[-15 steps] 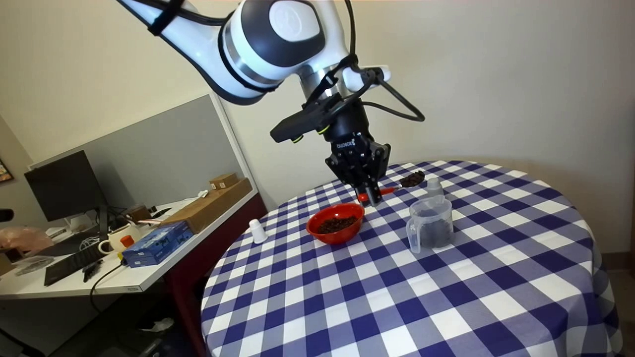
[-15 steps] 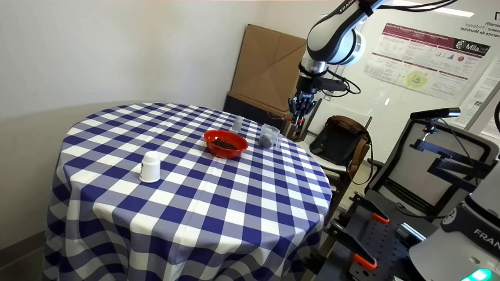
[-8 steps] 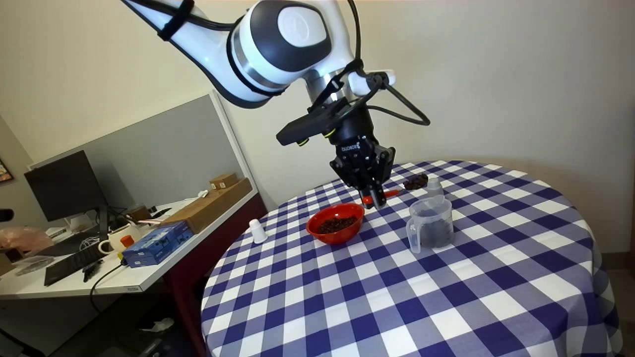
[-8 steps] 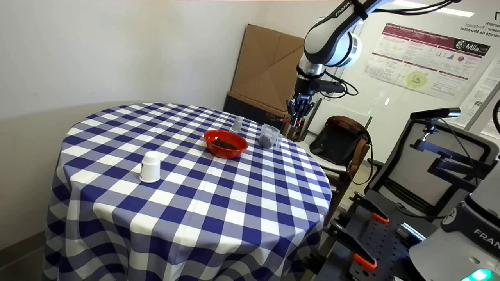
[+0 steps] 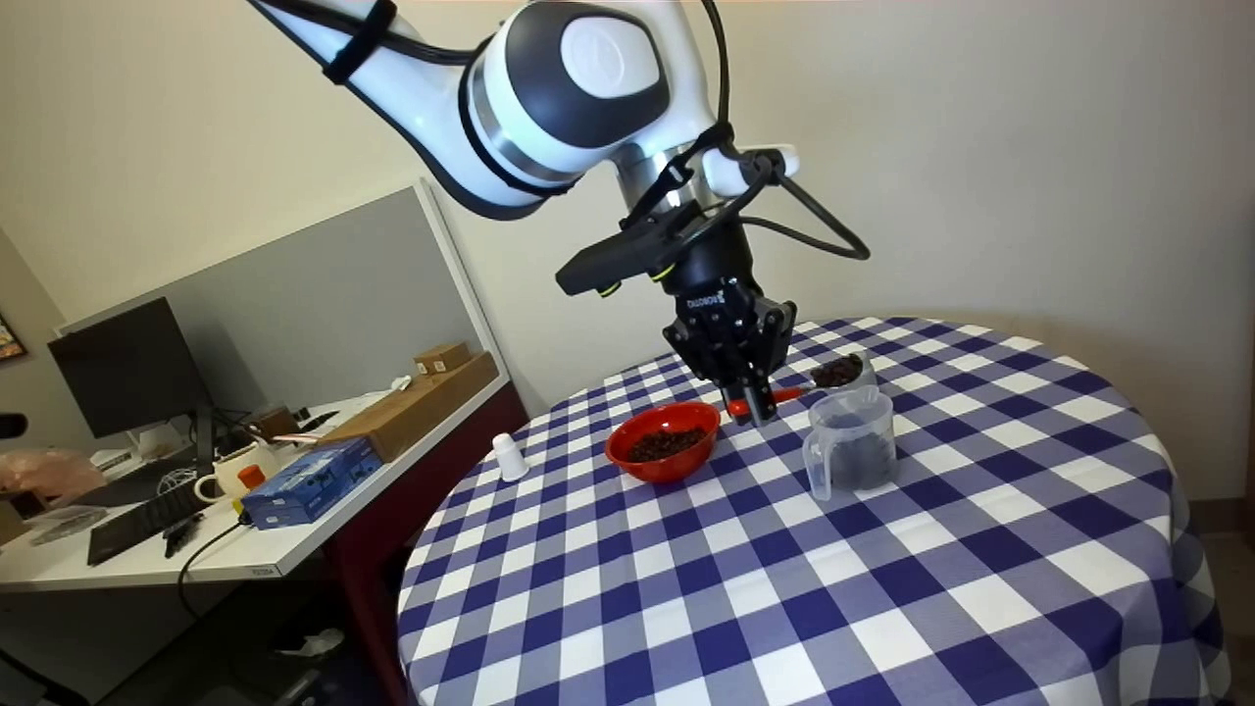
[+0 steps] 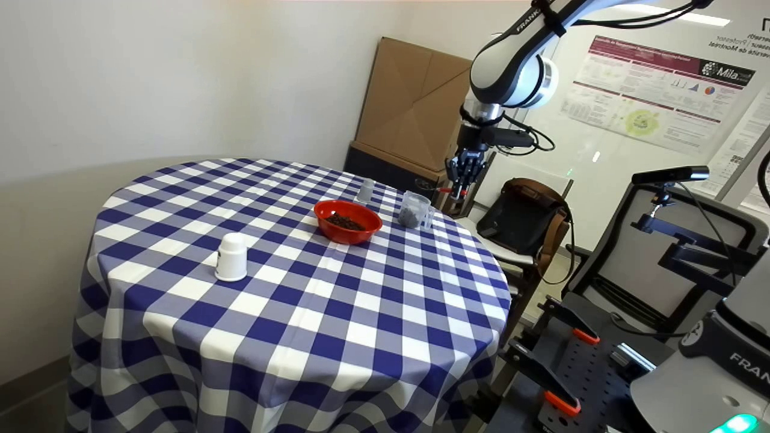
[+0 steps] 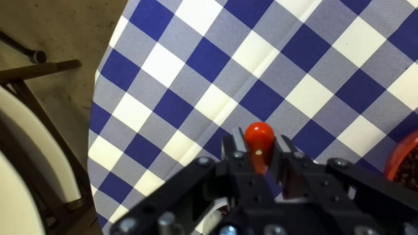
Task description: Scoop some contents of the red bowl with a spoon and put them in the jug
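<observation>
My gripper is shut on the red handle of a spoon; the handle's rounded end shows between the fingertips in the wrist view. The spoon's head carries a heap of dark brown bits above the table. The red bowl stands on the table with dark bits inside; it also shows in an exterior view and at the wrist view's right edge. The clear jug, dark in its lower part, stands beside the bowl. In the exterior view the spoon's head appears just above and behind the jug's rim.
A white cup-like item stands on the checked tablecloth. A small clear container stands near the jug, partly hidden by the spoon in an exterior view. A chair with a bag is beyond the table edge.
My gripper has moved right and somewhat down in an exterior view, carrying the loaded spoon closer to the jug. The bowl and the jug have not moved.
</observation>
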### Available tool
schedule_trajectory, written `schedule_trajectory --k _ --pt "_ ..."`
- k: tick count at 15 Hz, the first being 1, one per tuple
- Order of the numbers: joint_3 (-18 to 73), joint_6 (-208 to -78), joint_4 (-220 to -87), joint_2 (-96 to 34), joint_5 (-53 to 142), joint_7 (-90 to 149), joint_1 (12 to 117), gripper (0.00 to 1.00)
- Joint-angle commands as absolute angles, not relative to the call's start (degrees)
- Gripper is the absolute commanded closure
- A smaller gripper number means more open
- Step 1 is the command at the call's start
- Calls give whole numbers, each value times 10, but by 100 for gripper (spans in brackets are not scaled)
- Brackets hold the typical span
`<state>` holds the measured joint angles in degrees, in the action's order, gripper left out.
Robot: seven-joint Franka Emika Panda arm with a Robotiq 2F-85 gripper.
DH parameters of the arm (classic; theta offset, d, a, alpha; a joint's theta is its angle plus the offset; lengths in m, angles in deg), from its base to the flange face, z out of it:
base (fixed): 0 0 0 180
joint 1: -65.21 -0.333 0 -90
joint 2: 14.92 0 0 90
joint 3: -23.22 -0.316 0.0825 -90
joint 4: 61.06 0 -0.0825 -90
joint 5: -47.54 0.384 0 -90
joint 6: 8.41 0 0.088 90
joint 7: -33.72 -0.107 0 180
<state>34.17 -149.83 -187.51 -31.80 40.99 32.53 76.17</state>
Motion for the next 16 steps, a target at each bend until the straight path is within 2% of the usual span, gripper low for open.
schedule_trajectory --k 1,16 --pt "349 -1499 -1870 -322 409 327 764 90" --pt "362 -1492 -1845 -335 339 309 746 89"
